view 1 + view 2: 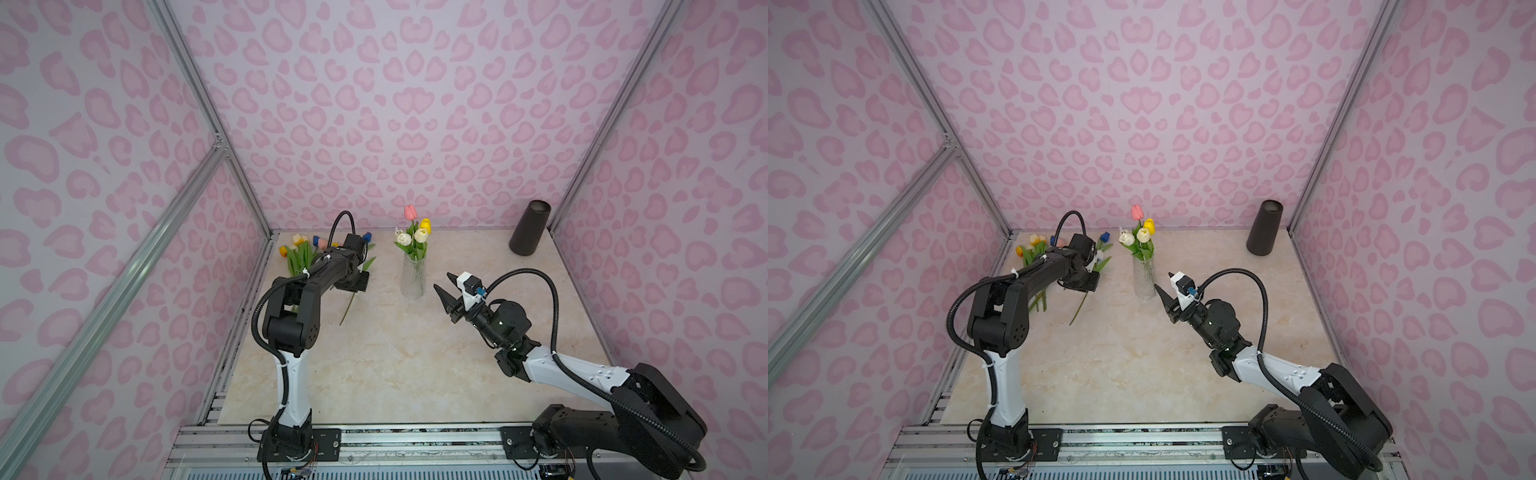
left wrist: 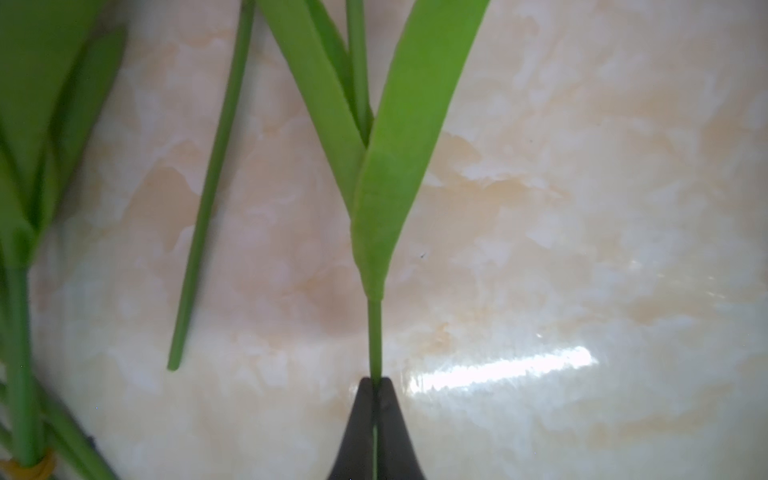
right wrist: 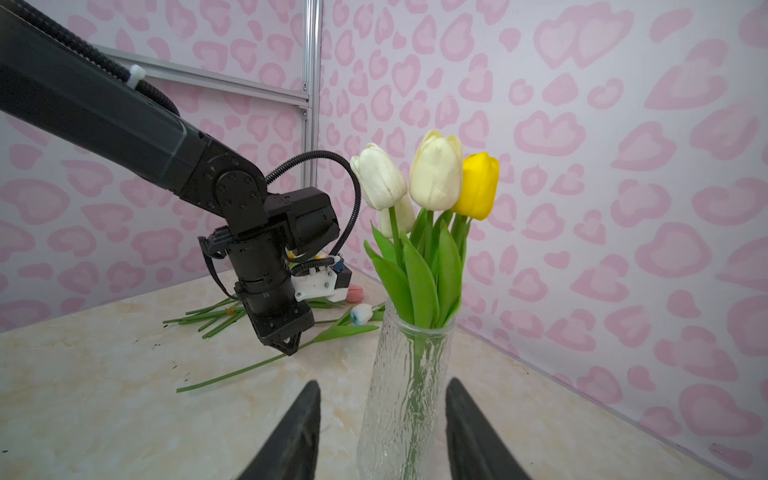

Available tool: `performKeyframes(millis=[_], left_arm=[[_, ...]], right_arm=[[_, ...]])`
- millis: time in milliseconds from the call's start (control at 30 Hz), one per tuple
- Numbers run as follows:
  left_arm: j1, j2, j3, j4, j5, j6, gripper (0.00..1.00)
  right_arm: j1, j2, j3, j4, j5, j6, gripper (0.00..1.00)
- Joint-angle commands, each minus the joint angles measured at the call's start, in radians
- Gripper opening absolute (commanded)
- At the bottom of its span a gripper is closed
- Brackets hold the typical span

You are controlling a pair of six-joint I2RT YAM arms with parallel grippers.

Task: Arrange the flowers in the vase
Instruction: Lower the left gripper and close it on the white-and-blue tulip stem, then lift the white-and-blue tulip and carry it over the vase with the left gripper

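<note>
- Top views: the glass vase stands upright, mid-table toward the far side. It holds the arranged tulips: one pink, one yellow, the rest cream-white.
- The loose tulips lie in the far-left corner of the table.
- The left gripper is down among them, its tips hidden by the wrist. One green stem trails out toward the near side.
- The right gripper hangs just right of the vase, jaws spread and holding nothing.
- A black cone stands far right, well apart from the work.
- Left wrist: the fingers are pressed together on that bare stem, below the point where its leaves fork. A second loose stem lies beside it, not caught.
- Right wrist: the spread fingers flank the lower vase, and I cannot tell whether they touch it. The pinched tulip lies flat on the table. Its head is probably the blue-white one, though the arm hides part of the run.
- Handling, my judgement:
  - The tulip looks very light, with a thin, springy stem that could swivel in a two-finger pinch.
  - The bare stem is the right hold, since the leaves are soft and would fold.
  - The head end will likely droop when lifted.
  - The vase is glass, tall and narrow-mouthed, so it could tip. The crowded mouth will resist another stem.
</note>
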Motion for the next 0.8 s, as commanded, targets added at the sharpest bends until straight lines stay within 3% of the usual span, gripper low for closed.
performKeyframes(millis=[0,200,467,633,767], left_arm=[[0.001,-0.096,-0.037,0.027,0.018,-0.019,0.03],[0.001,-0.37,-0.189,0.212,0.046,-0.018,0.03],[-0.001,-0.857,-0.645,0.87,0.277,-0.094,0.03],[-0.006,-0.941,-0.759,1.137,0.505,-0.117,0.03],[-0.033,-0.982,-0.866,1.416,0.569,-0.158,0.03]], right_arm=[[0.0,-0.007,-0.013,0.023,0.043,-0.009,0.49],[0.001,-0.019,-0.038,0.06,0.125,-0.007,0.48],[0.002,-0.013,-0.05,0.121,0.192,-0.002,0.49],[0.002,-0.002,-0.056,0.168,0.186,0.022,0.49],[0.006,0.002,-0.049,0.177,0.18,0.022,0.49]])
